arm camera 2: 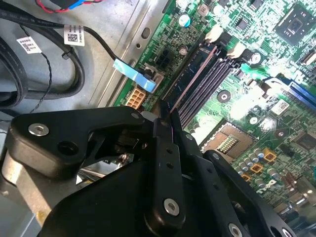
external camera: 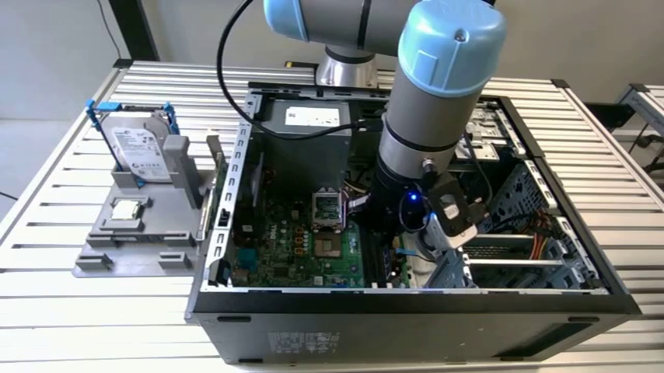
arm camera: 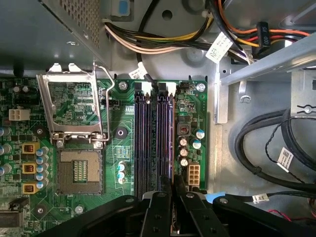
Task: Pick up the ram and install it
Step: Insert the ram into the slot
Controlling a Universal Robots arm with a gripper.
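As the task stands: the pick-up looks done and the install is well along. I judge the ram [arm camera 2: 195,64] to be standing in the memory slot nearest the case wall. Whether it is pressed fully home I cannot tell.
Ram: a dark blue strip with a thin pale top edge. It runs from the claw's tips to the white latches [arm camera 2: 215,34] at the slot's far end.
Claw: the gripper [arm camera 2: 166,109] is narrow, its fingers [arm camera 2: 159,129] drawn together with barely a slit between them. It sits over the near end of the ram, beside a small pale power socket [arm camera 2: 135,97]. I see nothing pinched between the fingers, and contact with the ram is not clear.
Other slots: in the first wrist view the gripper [arm camera: 174,186] sits at the near end of the slots [arm camera: 140,138], and the purple ones beside it look empty.
Left to do: judging by the open processor socket [arm camera: 79,170], only the ram work is in hand.
Arm: the arm [external camera: 425,116] reaches down into the open computer case [external camera: 415,326] over the green motherboard [external camera: 301,249].
Surface: a slatted metal table [external camera: 62,311]. On it, at the exterior view's left, a grey holder [external camera: 135,249] carries the hard drive [external camera: 140,148] and the processor chip [external camera: 127,208].
Room: pale walls, and another slatted table [external camera: 648,101] at the exterior view's far right.
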